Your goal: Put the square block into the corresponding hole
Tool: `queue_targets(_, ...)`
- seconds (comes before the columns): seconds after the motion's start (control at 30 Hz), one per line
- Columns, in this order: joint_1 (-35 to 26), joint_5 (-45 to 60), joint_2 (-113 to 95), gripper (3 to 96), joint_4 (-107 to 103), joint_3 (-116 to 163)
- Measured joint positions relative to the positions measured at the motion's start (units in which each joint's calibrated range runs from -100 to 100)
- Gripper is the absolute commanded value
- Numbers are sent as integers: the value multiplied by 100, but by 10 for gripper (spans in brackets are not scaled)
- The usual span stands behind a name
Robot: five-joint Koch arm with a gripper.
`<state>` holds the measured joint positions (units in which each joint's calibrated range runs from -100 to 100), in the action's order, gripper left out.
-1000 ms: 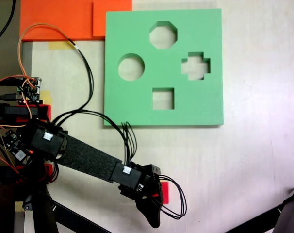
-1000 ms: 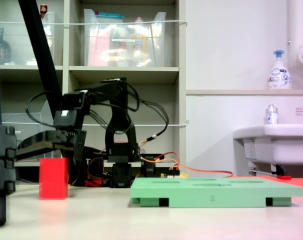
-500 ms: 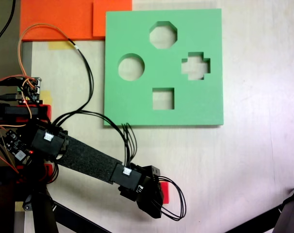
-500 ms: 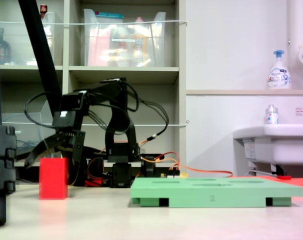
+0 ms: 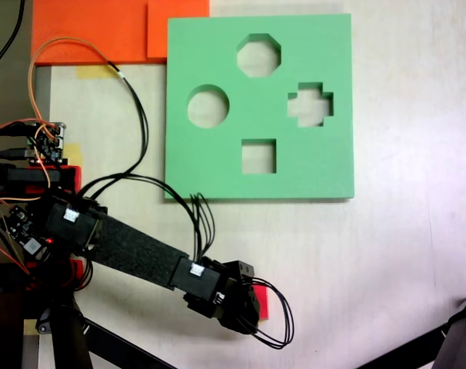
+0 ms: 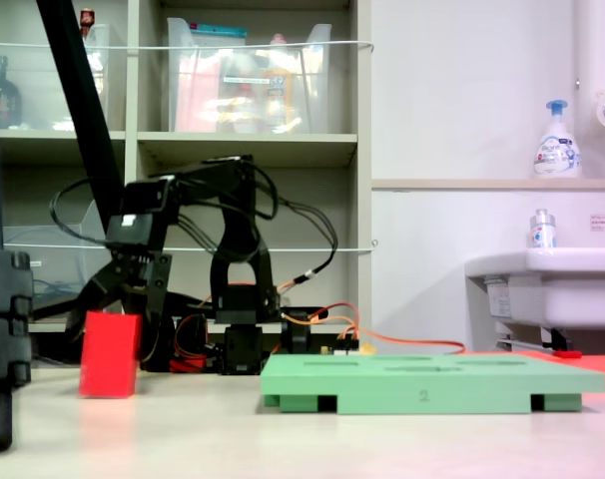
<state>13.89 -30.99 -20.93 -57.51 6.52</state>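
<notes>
The small bright red cube point(image 6: 109, 354) stands on the pale tabletop point(image 5: 394, 254) towards the second exterior view's left, well apart from the large green foam board point(image 6: 432, 381). It leans slightly, its top tipped towards the second exterior view's right, and only its lower right corner seems to meet the table. In the first exterior view only a sliver of red point(image 5: 260, 301) shows past the black wrist housing, near the lower edge of the picture.

The black gripper point(image 6: 115, 299) of the Koch arm hangs directly over the cube. In the second exterior view its 2 fingers point(image 6: 155, 299) are spread and reach down on either side of the cube's top; whether they actually press its faces cannot be told. In the first exterior view the gripper point(image 5: 244, 307) is seen from above and its fingers are hidden under the housing.

The green board point(image 5: 210, 165) lies flat at the far side of the table in the first exterior view. Its square cut-out point(image 5: 258, 156) sits nearest the arm, empty, with the table showing through. In that view the round cut-out point(image 5: 208, 106) lies to its upper left, the octagonal cut-out point(image 5: 258, 55) at the top, and the cross-shaped cut-out point(image 5: 310, 104) at the right.
</notes>
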Motion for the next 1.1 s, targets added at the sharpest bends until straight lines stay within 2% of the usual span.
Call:
queue_targets(0.1,24,-5,-68,358,10,-20)
queue_targets(0.2,39,-5,-68,287,10,-20)
queue_targets(0.37,117,5,-137,250,10,-20)
queue_targets(0.63,220,73,-192,246,29,-29)
queue_targets(0.73,249,73,-192,143,20,-29)
queue_targets(0.77,259,78,-192,134,0,-29)
queue_targets(1.1,283,83,-465,134,-157,10)
